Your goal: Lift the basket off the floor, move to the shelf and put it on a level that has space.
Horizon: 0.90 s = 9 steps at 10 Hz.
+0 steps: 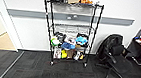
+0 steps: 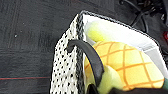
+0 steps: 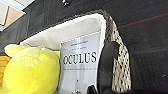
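The basket [image 2: 66,70] is seen close under both wrist cameras, above the floor [image 2: 27,45]. A yellow plush [image 2: 125,65] and a white Oculus box [image 3: 80,65] lie inside it. A dark handle [image 2: 92,60] arches over its woven side. Both grippers are clamped. In the head view the shelf [image 1: 71,29] stands at twelve o'clock against the wall, a black chair [image 1: 111,53] at three o'clock.
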Tool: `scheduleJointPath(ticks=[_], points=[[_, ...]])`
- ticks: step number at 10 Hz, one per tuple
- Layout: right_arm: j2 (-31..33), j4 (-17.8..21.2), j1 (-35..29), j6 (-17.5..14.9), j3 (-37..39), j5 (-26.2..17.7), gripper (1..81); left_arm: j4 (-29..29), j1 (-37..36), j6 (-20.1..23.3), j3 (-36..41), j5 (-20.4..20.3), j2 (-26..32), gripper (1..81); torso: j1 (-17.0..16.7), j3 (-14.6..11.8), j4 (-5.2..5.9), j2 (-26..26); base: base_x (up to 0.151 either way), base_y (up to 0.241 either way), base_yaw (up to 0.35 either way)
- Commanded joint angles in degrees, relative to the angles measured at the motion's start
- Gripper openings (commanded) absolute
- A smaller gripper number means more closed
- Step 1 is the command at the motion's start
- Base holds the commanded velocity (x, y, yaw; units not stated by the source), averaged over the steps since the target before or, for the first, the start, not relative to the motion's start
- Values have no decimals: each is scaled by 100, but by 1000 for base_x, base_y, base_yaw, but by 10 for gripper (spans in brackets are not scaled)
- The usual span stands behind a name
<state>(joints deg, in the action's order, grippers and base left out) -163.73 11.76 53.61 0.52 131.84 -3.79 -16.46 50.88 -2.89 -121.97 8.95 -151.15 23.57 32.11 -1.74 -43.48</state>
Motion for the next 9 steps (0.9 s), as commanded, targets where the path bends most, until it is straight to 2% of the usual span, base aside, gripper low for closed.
scheduleJointPath(ticks=[1,2,3,5,9], points=[[-39,151,-619,35,-248,-201,10,-112,-540,-27,112,221,-65,10,-347,-420,0,543,0,0,0],[-39,133,-592,27,-248,-201,10,-112,-461,-27,85,221,-135,10,-474,-120,0,737,0,0,0],[-39,116,-549,27,-239,-201,10,-103,-382,-10,85,186,-179,10,-603,-253,0,925,0,0,0],[-39,98,-479,27,-230,-201,10,-112,-329,25,85,169,-179,10,-813,-343,0,1240,0,0,0],[-39,89,-452,27,-248,-201,10,-112,-311,25,85,169,-170,10,-1313,-352,0,2011,0,0,0]])
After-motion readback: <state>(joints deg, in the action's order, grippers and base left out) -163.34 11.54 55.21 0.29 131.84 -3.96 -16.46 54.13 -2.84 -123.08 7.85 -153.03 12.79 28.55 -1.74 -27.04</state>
